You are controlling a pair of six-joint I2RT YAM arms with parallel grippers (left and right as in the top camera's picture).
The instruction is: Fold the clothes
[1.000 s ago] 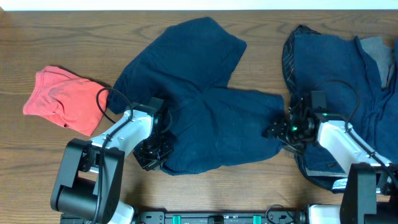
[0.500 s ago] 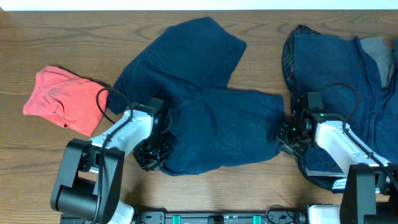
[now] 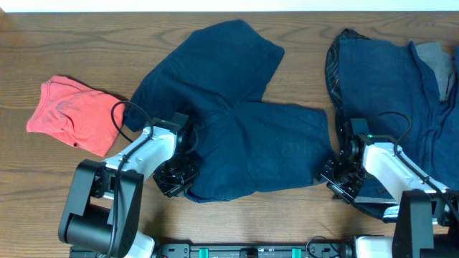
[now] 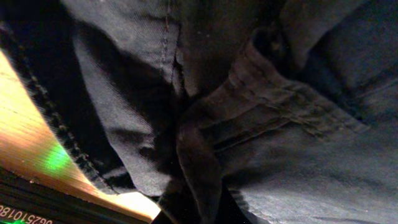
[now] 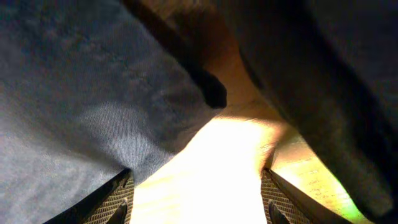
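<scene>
Navy shorts [image 3: 240, 136] lie spread in the middle of the table. My left gripper [image 3: 176, 175] sits at their lower left edge. In the left wrist view a fold of the shorts [image 4: 205, 130] runs down into its jaws [image 4: 199, 208], which are shut on it. My right gripper [image 3: 337, 175] is beside the shorts' lower right corner. It is open [image 5: 196, 205] over bare wood, with the shorts' edge [image 5: 93, 112] against its left finger. A coral garment [image 3: 72, 111] lies crumpled at the left.
A pile of dark blue clothes [image 3: 387, 79] lies at the right, partly under my right arm, and it also shows in the right wrist view [image 5: 323, 93]. Bare wooden table [image 3: 43, 186] surrounds the shorts. The table's back edge runs along the top of the overhead view.
My right gripper has moved toward the table's front, away from the shorts' right hem, which now lies flatter. The left arm and shorts' left side have not moved.
</scene>
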